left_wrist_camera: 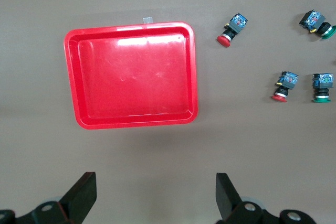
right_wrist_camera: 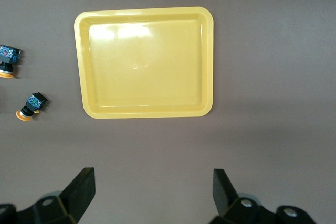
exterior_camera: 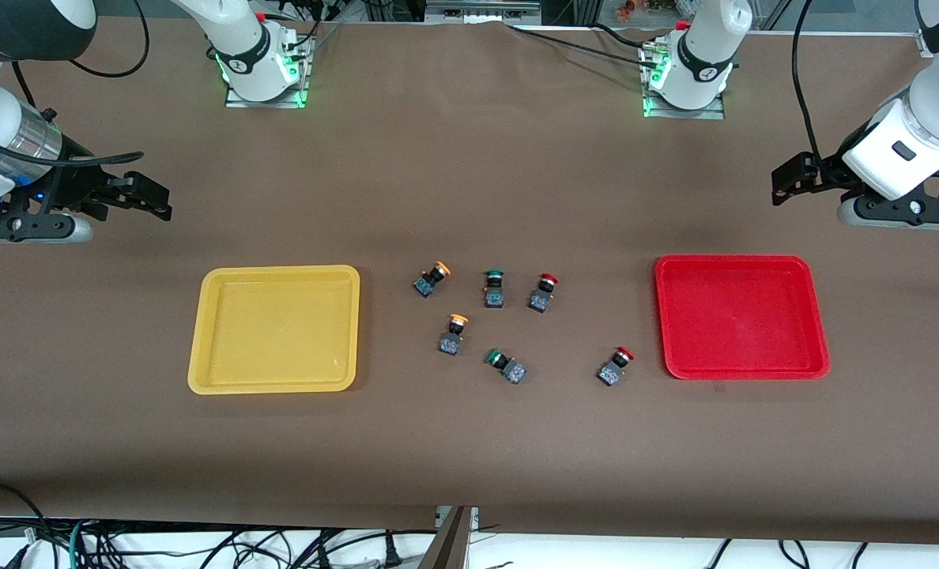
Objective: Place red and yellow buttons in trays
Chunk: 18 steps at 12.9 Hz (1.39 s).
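Observation:
Two yellow buttons (exterior_camera: 431, 279) (exterior_camera: 454, 333) and two red buttons (exterior_camera: 544, 292) (exterior_camera: 615, 366) lie on the table between an empty yellow tray (exterior_camera: 273, 328) and an empty red tray (exterior_camera: 742, 316). My right gripper (exterior_camera: 153, 201) is open and empty over bare table at the right arm's end. Its wrist view shows the yellow tray (right_wrist_camera: 144, 61) and both yellow buttons (right_wrist_camera: 8, 60) (right_wrist_camera: 31, 105). My left gripper (exterior_camera: 784, 183) is open and empty over bare table at the left arm's end. Its wrist view shows the red tray (left_wrist_camera: 131, 74) and both red buttons (left_wrist_camera: 232, 29) (left_wrist_camera: 283, 85).
Two green-capped buttons (exterior_camera: 494, 288) (exterior_camera: 506, 365) lie among the others, one between a yellow and a red button, one nearer the front camera. They also show in the left wrist view (left_wrist_camera: 321, 86) (left_wrist_camera: 316, 23). The arm bases (exterior_camera: 260, 67) (exterior_camera: 687, 79) stand at the table's back edge.

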Each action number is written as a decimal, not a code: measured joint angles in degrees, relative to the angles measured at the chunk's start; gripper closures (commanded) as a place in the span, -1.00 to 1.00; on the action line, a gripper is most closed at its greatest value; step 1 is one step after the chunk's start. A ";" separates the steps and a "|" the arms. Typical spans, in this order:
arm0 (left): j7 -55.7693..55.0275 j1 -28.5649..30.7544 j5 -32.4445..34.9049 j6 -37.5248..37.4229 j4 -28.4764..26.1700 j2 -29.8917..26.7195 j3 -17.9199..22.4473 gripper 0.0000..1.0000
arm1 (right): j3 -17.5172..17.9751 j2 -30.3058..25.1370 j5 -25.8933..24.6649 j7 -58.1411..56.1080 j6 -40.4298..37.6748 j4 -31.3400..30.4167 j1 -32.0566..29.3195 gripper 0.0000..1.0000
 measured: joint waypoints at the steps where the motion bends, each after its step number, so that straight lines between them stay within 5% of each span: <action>1: 0.00 0.00 0.00 0.00 0.00 0.00 0.00 -1.00 | -0.01 0.01 0.00 0.00 -0.02 -0.02 0.00 -0.99; 12: 0.00 0.00 0.00 0.00 0.02 0.01 0.00 -1.00 | 0.36 11.17 0.56 -2.36 3.39 0.42 0.59 -0.99; 18: 0.00 0.00 0.00 -0.05 0.07 0.05 0.00 -1.00 | 1.05 22.97 9.43 28.06 19.99 0.36 13.27 -0.99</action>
